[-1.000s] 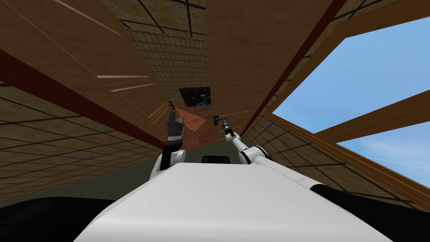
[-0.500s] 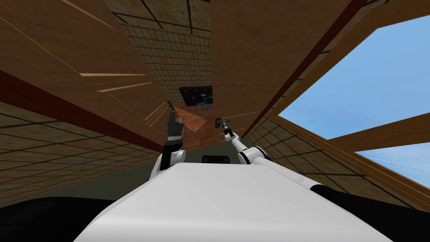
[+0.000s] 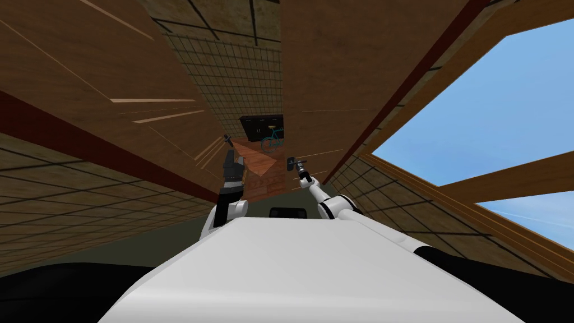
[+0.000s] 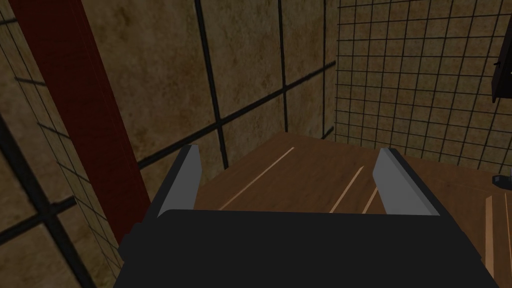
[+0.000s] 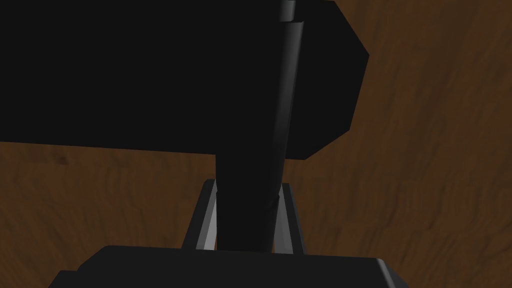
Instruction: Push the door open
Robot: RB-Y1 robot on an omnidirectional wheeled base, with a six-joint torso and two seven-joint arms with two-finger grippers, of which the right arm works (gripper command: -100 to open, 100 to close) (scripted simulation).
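Note:
The brown wooden door point(image 3: 325, 84) stands ahead, slightly ajar, with a black lever handle point(image 3: 290, 163) at its edge. My right gripper point(image 3: 299, 164) reaches out to that handle. In the right wrist view the fingers point(image 5: 207, 220) press both sides of the black lever point(image 5: 250, 190), which comes off a black backplate point(image 5: 150, 75) on the brown door face point(image 5: 425, 175). My left gripper point(image 3: 232, 162) is raised to the left of the gap, and it stands open point(image 4: 290, 155) with nothing between its fingers.
A second brown wooden panel point(image 3: 112, 84) slants along the left. Through the gap between the two I see a wooden floor point(image 3: 255, 162), a blue bicycle point(image 3: 272, 139) and a dark cabinet point(image 3: 259, 126). A window point(image 3: 476, 123) with blue sky is on the right.
My right gripper has closed onto the door handle. The head view shifted a little early on and then held still. The left arm has not moved.

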